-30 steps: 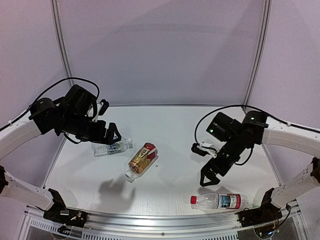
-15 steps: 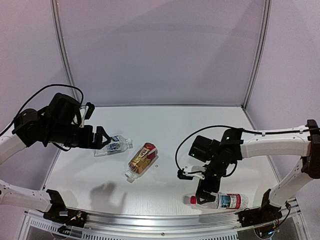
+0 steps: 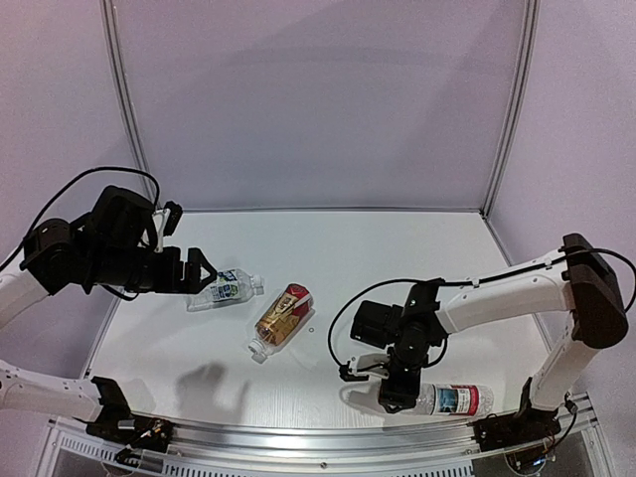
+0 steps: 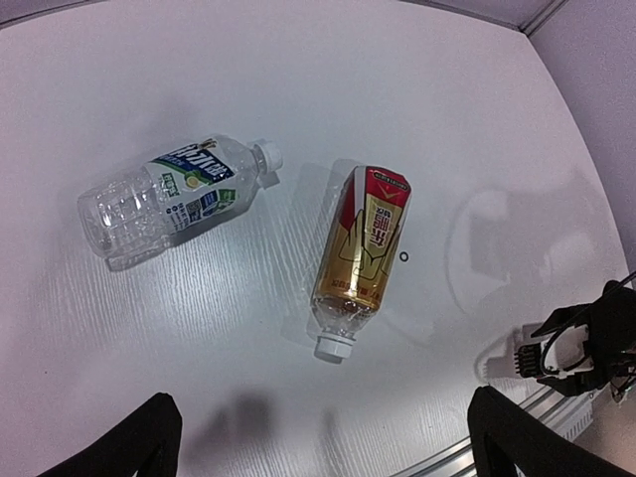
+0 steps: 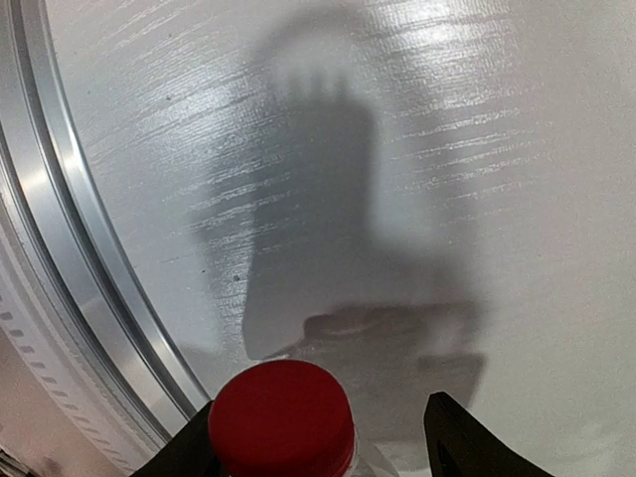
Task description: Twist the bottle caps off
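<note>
You see a white tabletop (image 5: 447, 149) with a fine wood grain and a soft shine. The red cap (image 5: 281, 417) is smooth plastic. The rail (image 5: 70, 248) is shiny metal. The clear bottle (image 4: 164, 199) is see-through, ridged plastic.

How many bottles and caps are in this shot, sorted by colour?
Clear bottles: 2
Amber bottle: 1
Red cap: 1
White caps: 2
Total: 6 (3 bottles, 3 caps, every cap on its bottle)
</note>
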{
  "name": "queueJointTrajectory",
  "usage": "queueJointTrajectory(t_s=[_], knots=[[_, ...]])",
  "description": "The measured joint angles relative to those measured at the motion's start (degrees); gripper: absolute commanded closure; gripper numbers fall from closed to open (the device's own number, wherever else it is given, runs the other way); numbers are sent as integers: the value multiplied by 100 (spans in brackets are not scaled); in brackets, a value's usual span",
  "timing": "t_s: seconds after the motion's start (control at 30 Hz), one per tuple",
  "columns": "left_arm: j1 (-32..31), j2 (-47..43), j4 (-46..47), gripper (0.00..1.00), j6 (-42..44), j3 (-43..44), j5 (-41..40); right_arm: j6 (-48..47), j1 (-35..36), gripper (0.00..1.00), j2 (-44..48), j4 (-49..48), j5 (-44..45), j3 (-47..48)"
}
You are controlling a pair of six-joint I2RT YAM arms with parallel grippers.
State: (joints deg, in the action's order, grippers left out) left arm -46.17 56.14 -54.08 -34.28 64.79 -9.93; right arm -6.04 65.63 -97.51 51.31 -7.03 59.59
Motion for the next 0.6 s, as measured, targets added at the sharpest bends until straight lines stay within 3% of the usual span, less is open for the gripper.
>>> queueJointTrajectory(t_s=[0.13,0.6], knots=[[0,44,33,1,4,9,-4,-20,0,52,-55,-79,109,0],[0,330,46,1,105,284,-127,-409,0,54,-103,-417,824,308]])
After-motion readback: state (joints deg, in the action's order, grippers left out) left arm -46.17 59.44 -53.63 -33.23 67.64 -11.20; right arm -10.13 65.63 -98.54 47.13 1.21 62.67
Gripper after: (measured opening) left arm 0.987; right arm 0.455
